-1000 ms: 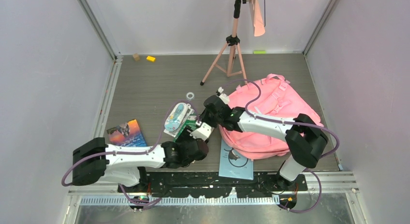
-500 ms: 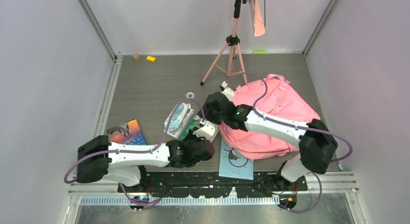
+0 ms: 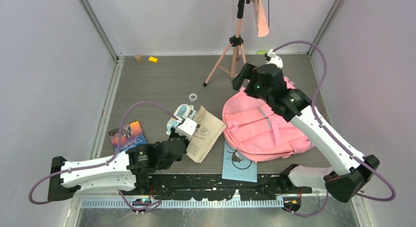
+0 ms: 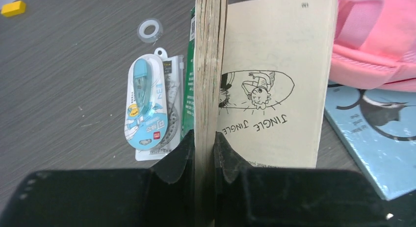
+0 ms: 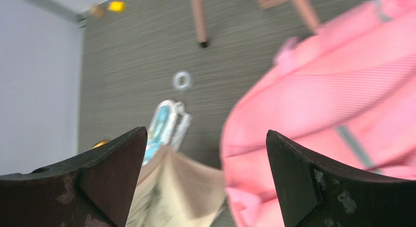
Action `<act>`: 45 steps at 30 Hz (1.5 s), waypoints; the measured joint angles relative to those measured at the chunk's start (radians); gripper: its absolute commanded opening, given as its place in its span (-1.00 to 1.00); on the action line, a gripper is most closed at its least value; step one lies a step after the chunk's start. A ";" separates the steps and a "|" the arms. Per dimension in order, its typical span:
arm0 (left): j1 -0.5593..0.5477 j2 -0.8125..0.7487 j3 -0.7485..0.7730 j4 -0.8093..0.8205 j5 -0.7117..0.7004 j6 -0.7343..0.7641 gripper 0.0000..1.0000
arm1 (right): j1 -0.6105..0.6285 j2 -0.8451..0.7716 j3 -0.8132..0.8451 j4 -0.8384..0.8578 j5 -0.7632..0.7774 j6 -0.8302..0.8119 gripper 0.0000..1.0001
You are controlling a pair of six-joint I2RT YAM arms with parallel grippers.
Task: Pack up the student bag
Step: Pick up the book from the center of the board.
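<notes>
Two arms, two jobs: left one carries, right one hangs free over the bag
Left gripper point(image 4: 205, 141): clamped on the near edge of a tan paperback point(image 3: 202, 133) (inside page reads JINGLE in the left wrist view); book looks tilted up off the table
Right gripper point(image 5: 206, 153): jaws wide apart, nothing between them; raised above the far end of the bag
Student bag point(image 3: 265, 124): big pink backpack lying flat on the table, right of centre; can't tell whether any zip is open
Nearby bits: correction tape pack point(image 4: 144, 105) just left of the book; tape ring point(image 3: 193, 96) further back; blue booklet point(image 3: 239, 163) partly tucked under the bag's near edge; another book point(image 3: 127, 135) far left
Step in hand: my guess, getting the paperback over to the bag
Next move needs: right arm finding and holding an opening; then the left slides the book in
</notes>
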 measured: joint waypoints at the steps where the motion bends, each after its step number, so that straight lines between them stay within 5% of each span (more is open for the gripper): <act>1: 0.004 -0.026 0.002 -0.004 0.019 0.002 -1.00 | -0.045 -0.005 0.001 -0.020 -0.009 -0.025 0.95; 7: 0.026 -0.106 0.081 -0.085 0.090 -0.003 -1.00 | -0.203 -0.001 -0.042 -0.142 -0.068 -0.160 0.96; 16: 0.027 -0.195 0.207 -0.113 0.133 0.001 -1.00 | -0.218 -0.055 -0.179 -0.171 -0.234 -0.229 0.94; 24: 0.027 -0.190 0.223 -0.033 0.209 0.012 -1.00 | -0.214 -0.087 -0.240 -0.019 -0.557 -0.222 0.88; 32: 0.045 0.018 0.251 0.177 0.338 0.014 -1.00 | -0.189 -0.151 -0.277 0.163 -0.789 -0.159 0.94; 45: 0.294 0.062 0.252 0.368 0.698 -0.166 -1.00 | -0.191 -0.252 -0.279 0.319 -0.969 -0.092 0.96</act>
